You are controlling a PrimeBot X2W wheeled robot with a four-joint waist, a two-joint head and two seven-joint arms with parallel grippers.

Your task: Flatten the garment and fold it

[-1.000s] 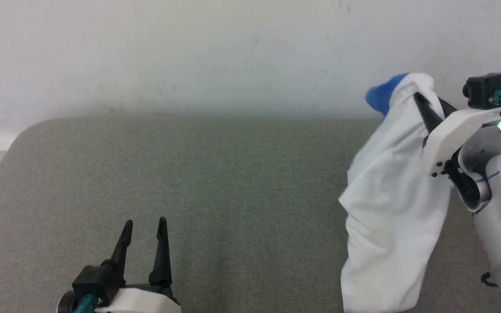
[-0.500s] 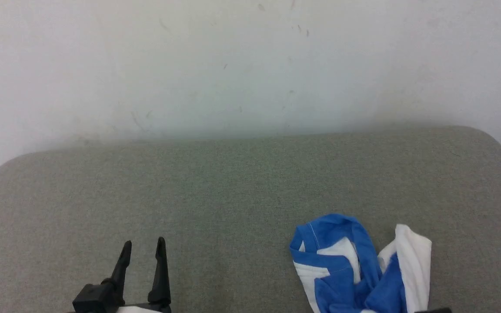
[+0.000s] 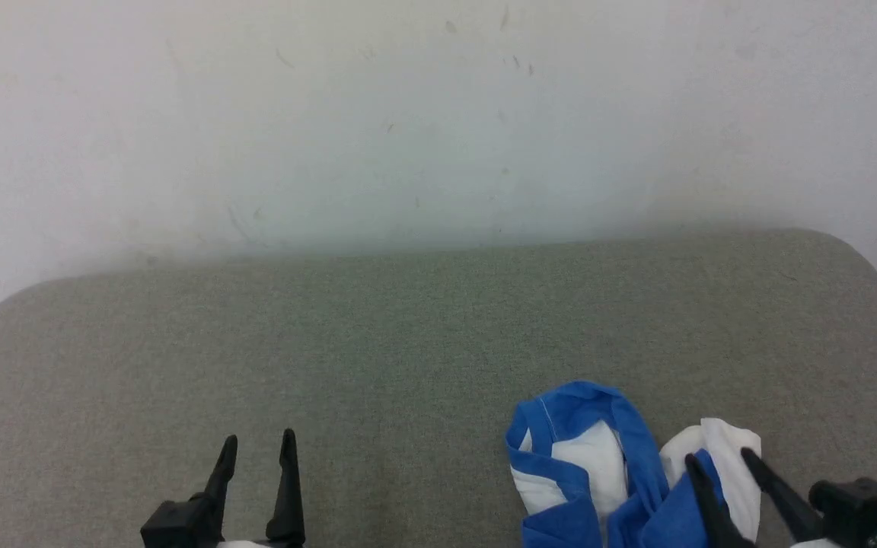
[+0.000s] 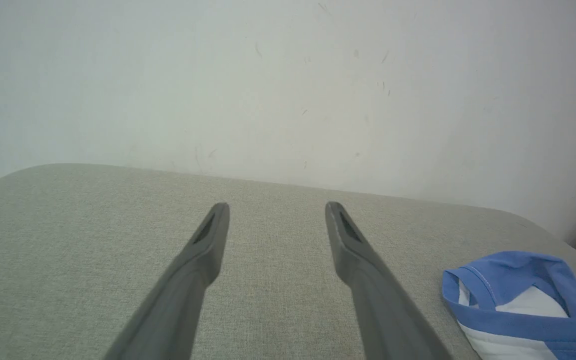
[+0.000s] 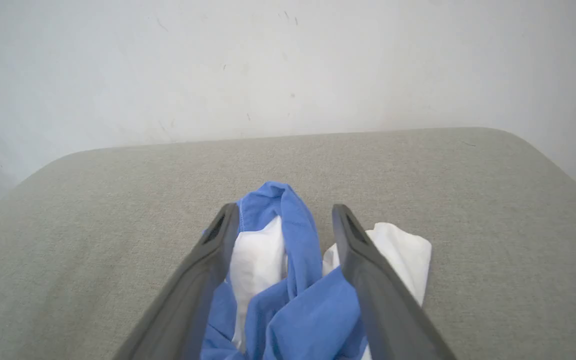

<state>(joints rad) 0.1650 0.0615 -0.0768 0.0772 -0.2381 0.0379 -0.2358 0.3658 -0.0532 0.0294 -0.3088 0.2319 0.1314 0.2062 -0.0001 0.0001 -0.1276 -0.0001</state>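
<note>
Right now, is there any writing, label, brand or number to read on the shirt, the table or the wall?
None to read.
The shirt is plain blue and white cloth, with no print or tag showing.
The table and the wall bear only faint scuffs, no letters or signs.

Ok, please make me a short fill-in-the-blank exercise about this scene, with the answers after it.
1. The crumpled white jersey T-shirt with blue sleeves lies on the ___ side of the grey-green fabric surface.
2. The dark two-fingered right tool has its jaws ___ over the T-shirt.
3. The dark two-fingered left tool holds ___.
Missing words: right; open; nothing.
</note>
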